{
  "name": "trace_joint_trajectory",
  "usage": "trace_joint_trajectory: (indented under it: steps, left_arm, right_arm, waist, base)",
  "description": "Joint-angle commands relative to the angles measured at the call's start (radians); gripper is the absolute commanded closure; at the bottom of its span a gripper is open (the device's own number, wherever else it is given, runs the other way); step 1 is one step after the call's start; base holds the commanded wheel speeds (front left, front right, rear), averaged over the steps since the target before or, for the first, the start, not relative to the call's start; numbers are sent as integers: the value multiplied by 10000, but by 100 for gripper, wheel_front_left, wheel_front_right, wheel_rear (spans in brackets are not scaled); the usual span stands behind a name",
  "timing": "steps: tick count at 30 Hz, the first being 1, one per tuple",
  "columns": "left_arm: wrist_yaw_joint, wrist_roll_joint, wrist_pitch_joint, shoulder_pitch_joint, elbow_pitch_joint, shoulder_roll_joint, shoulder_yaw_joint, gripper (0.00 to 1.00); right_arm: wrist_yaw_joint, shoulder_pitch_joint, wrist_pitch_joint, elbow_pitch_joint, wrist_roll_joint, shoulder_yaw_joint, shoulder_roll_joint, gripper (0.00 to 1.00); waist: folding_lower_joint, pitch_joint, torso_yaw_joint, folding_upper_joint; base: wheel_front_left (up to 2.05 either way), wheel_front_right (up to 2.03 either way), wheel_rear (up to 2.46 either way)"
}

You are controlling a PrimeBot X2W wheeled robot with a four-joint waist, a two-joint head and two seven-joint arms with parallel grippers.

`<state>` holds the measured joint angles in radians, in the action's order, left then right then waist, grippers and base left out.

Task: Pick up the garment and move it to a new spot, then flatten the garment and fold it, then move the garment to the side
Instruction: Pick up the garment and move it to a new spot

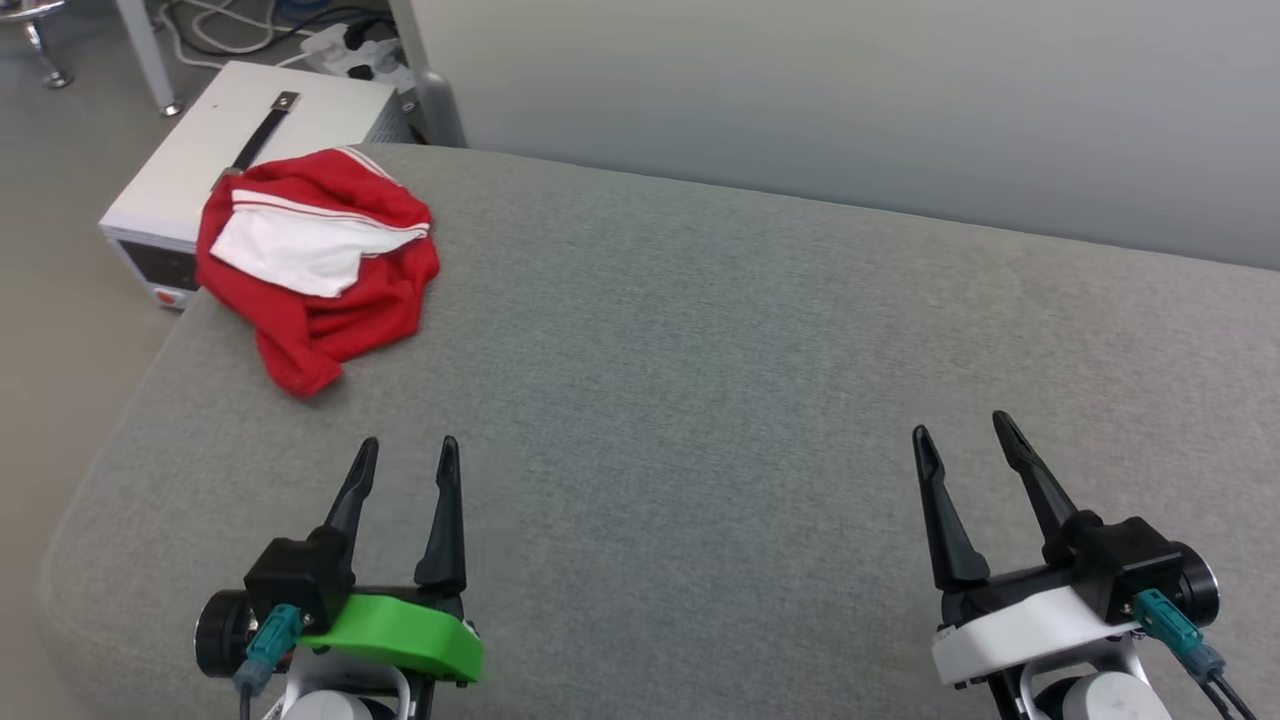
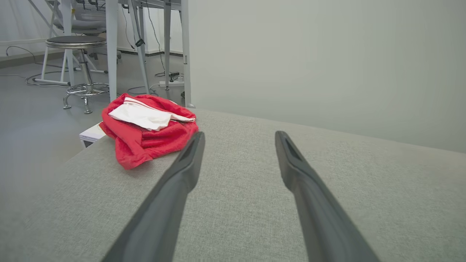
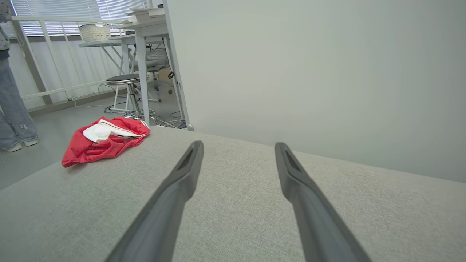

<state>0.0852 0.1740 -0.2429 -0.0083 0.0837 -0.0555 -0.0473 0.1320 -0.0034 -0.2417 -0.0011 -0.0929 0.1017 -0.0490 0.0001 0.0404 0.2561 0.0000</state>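
first, the pick-up is not yet begun, so the job now is a clean reach. the left claw [image 1: 408,450] is the nearer one and, i judge, the one to send: its two dark fingers are spread wide with nothing between them, held well above the near left of the grey cloth-covered desk [image 1: 700,350]. the right claw [image 1: 960,425] is spread and empty too, over the near right, well apart from the garment [image 1: 315,270].

the garment lies bunched at the far left corner of the desk, right at the rim, and its outer side seems to hang a little over the edge above a white box [image 1: 200,150] on the floor. a push from the desk side could slide it off, so it looks wiser to come down from above and close on a thick red fold near the middle of the heap, not on the loose white piece alone, which may just pull free. then lift until the cloth clears the desk before carrying it toward the open middle.

as for looks, it is a crumpled red heap of fine mesh-like cloth, a white sleeve lying on top, thin red-and-white striped trim along one edge, and a red tongue pointing toward the robot. no lettering shows.
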Motion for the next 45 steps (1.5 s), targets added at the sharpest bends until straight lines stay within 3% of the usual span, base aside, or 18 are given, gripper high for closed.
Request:
trace_joint_trajectory:
  steps: [1,12,21,31,38,45]
  left_arm:
    - [62,28,-108,-105,6,51,11,0]
    - [91,134,-189,-30,29,53,-54,0]
    - [78,207,-189,10,40,53,-105,0]
    - [31,631,-189,-14,187,53,15,0]
    - [213,582,-189,-940,1476,32,298,0]
    - [437,987,-103,-3168,3409,-990,-80,0]
  right_arm:
    - [-13,-109,-121,37,-20,56,-12,0]
    - [-13,-103,-201,133,-24,225,-12,0]
    - [-13,-116,-201,163,-10,252,-12,0]
    - [-13,-179,-201,154,71,292,-53,0]
    - [-13,-599,-201,-112,286,329,-470,0]
    - [-13,-1005,-201,-554,451,215,-947,0]
  waist:
    - [-1,-15,809,0]
    - [-1,-7,1986,0]
    - [-1,32,2220,0]
    - [-1,296,1970,0]
    - [-1,1488,1330,0]
    - [-1,2891,673,0]
  base:
    - [0,0,0]
    - [0,0,0]
    - [0,0,0]
    - [0,0,0]
    - [0,0,0]
    - [0,0,0]
